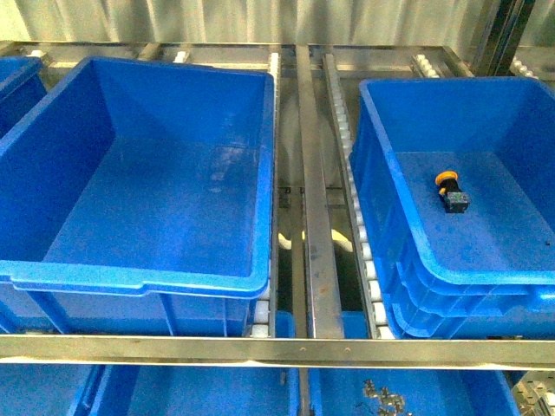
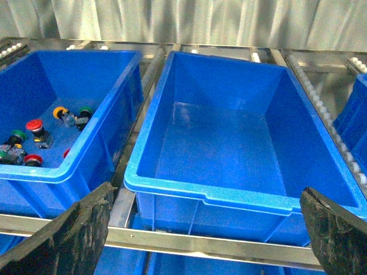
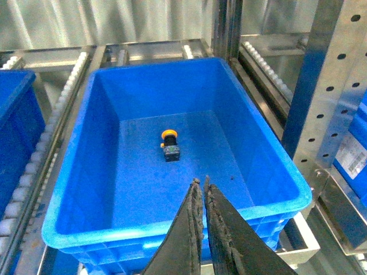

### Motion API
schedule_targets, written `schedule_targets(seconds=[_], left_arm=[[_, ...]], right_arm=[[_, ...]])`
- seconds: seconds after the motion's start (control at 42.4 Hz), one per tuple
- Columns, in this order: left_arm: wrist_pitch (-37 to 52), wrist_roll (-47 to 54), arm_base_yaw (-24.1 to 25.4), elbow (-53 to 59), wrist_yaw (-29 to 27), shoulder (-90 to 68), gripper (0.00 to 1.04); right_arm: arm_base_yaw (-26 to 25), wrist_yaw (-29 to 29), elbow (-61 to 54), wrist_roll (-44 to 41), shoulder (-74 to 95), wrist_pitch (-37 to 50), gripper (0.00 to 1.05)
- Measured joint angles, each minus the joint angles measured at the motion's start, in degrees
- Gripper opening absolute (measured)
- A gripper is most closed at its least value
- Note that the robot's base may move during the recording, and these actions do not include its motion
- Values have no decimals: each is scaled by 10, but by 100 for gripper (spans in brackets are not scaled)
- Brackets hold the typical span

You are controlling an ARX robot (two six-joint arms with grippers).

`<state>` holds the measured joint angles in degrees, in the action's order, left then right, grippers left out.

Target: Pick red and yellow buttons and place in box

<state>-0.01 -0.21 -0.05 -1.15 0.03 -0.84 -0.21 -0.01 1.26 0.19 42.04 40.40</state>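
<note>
The box (image 1: 139, 279), a large deep blue bin, stands empty at the left of the front view and also shows in the left wrist view (image 2: 229, 196). A yellow button (image 1: 447, 180) lies alone in the shallower right bin (image 1: 486, 276); it also shows in the right wrist view (image 3: 168, 136). My right gripper (image 3: 200, 183) is shut and empty above that bin's near rim. My left gripper (image 2: 200, 229) is open and empty in front of the box. A far-left bin (image 2: 74, 163) holds a red button (image 2: 34, 124), another red one (image 2: 32, 159) and a yellow one (image 2: 59, 113).
Green-capped switches (image 2: 86, 111) lie among the buttons in the far-left bin. The bins rest on roller rails (image 1: 354, 182) behind a steel cross bar (image 1: 277, 350). A perforated steel upright (image 3: 321, 86) stands beside the right bin. Lower blue bins show below the bar.
</note>
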Motion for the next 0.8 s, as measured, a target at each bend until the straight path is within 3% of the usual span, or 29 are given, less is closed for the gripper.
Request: schedule_targets(seconds=[0.377, 0.801], left_arm=[[0, 0, 0, 0, 0, 0, 97], [0, 0, 0, 0, 0, 0, 97]], right_arm=[[1, 0, -1, 0, -161, -147, 3], [1, 0, -1, 0, -270, -253, 3]])
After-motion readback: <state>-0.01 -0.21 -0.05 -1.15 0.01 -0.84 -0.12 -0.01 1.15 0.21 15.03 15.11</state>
